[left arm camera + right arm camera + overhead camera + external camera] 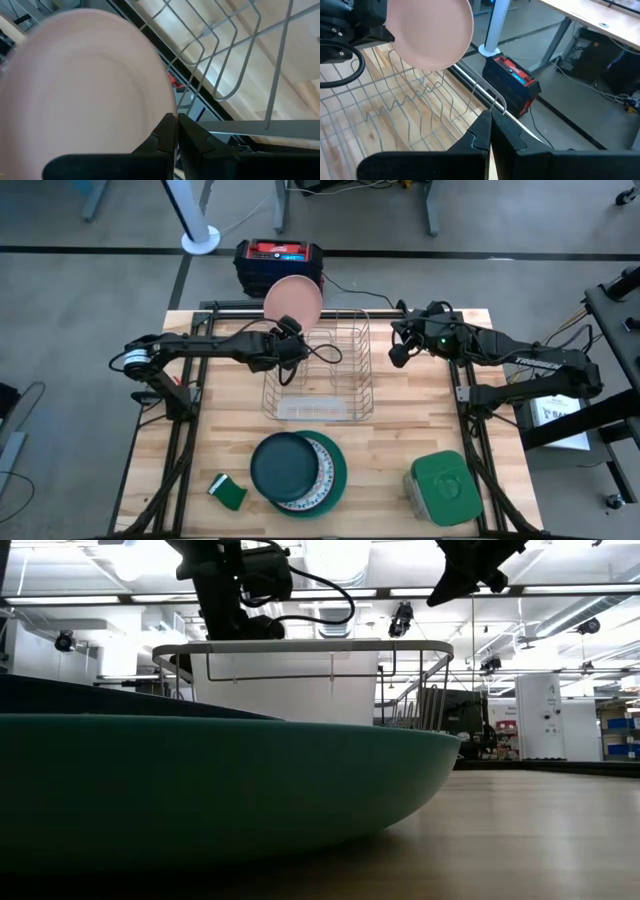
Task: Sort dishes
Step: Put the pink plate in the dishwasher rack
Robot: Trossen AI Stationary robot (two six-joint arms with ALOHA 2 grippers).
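My left gripper (289, 336) is shut on the salmon-pink plate (293, 300) and holds it in the air over the far left corner of the wire dish rack (318, 370). In the left wrist view the plate (85, 85) fills the picture's left. The other three plates lie stacked near the table's near edge: dark teal (283, 462) on top, the white ornamented one (322, 458) under it, bright teal-green (337, 477) at the bottom. My right gripper (398, 358) is shut and hangs free to the right of the rack's far end. My left gripper pinches the salmon-pink plate by its rim (171, 107) between the two fingers (162, 137), coming from the table's left. The plate is lifted clear and stands tilted beyond the fingers, toward the table's far edge, above the rack's wires.
A square green-lidded container (443, 485) sits at the near right and a small green sponge (228, 492) at the near left. A black and red box (278, 260) stands on the floor beyond the far edge. Bare wood lies right of the rack.
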